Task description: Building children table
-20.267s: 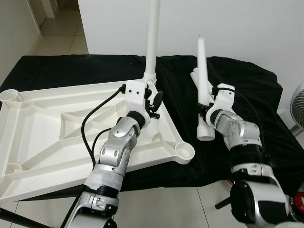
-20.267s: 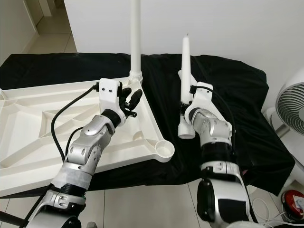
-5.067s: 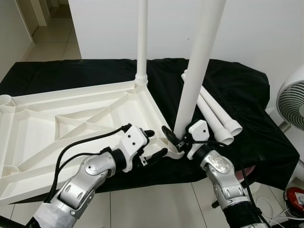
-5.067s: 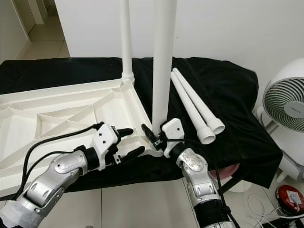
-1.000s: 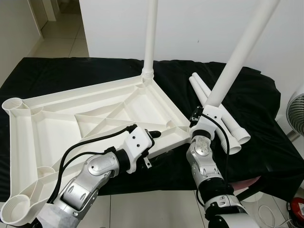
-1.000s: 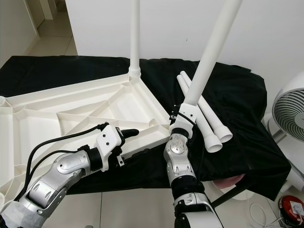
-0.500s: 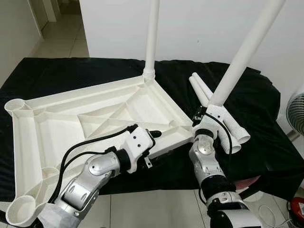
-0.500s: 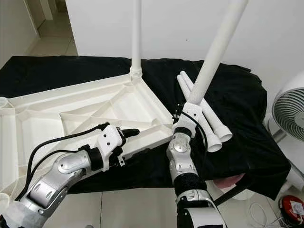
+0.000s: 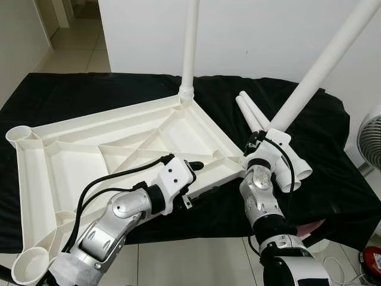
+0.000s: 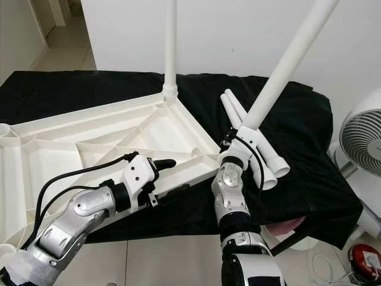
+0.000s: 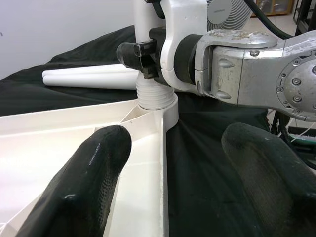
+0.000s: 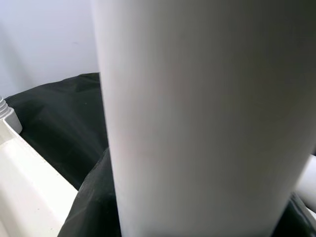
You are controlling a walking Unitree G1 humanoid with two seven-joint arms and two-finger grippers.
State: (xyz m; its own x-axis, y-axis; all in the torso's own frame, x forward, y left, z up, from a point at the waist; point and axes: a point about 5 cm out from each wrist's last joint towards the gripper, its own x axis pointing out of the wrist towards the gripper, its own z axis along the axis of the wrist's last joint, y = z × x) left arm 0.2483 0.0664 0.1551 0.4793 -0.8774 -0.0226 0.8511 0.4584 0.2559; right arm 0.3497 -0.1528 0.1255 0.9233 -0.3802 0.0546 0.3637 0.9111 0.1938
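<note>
The white table top (image 9: 119, 143) lies upside down on a black cloth. One white leg (image 9: 191, 47) stands upright in its far corner. My right gripper (image 9: 256, 145) is shut on a second leg (image 9: 315, 71), which leans to the right. In the left wrist view that leg's threaded end (image 11: 155, 94) sits in the near right corner socket. My left gripper (image 9: 199, 179) is open and straddles the near rim of the table top. One finger (image 11: 94, 182) is over the inside and the other outside over the cloth.
Two spare legs (image 9: 280, 158) lie side by side on the cloth right of the table top. A white fan (image 10: 363, 143) stands at the far right and a red object (image 10: 364, 257) is on the floor. The cloth (image 9: 71, 89) hangs over the front edge.
The leg in my right gripper has tipped further to the right. The table top has swung a little, its near left corner sliding toward me. My left gripper stays at the rim.
</note>
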